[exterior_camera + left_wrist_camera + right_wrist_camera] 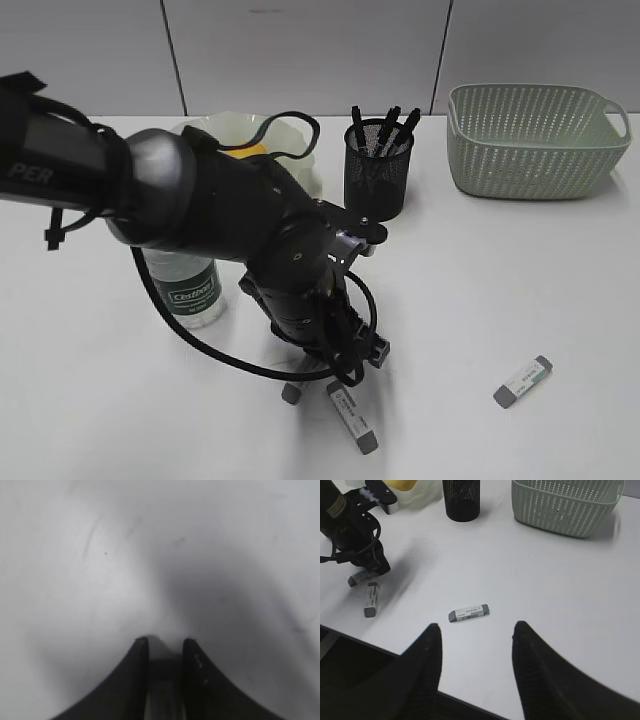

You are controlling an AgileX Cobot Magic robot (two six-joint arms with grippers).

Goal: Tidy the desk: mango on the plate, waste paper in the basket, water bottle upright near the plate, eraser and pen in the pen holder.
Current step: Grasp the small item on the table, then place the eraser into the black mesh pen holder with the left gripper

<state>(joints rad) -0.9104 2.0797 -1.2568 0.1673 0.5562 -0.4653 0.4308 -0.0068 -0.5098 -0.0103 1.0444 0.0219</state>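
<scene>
My left gripper [322, 378] points straight down at the white desk [480, 300], its tips on the surface. In the left wrist view its jaws [165, 641] stand close together on a grey-white eraser [292, 392], whose end sticks out to the left. A second eraser [352, 415] lies just beside it and a third [523, 381] to the right. My right gripper [475, 630] is open and empty in front of the third eraser [468, 613]. The mango [250, 150] lies on the plate [300, 140]. The water bottle [195, 290] stands upright. Pens [385, 125] stand in the pen holder [378, 175]. The waste paper is out of view.
The basket [535, 140] stands at the back right; its inside is hidden. The left arm's bulk covers the desk between the plate and the front erasers. The desk's front edge [380, 647] runs close below the right gripper.
</scene>
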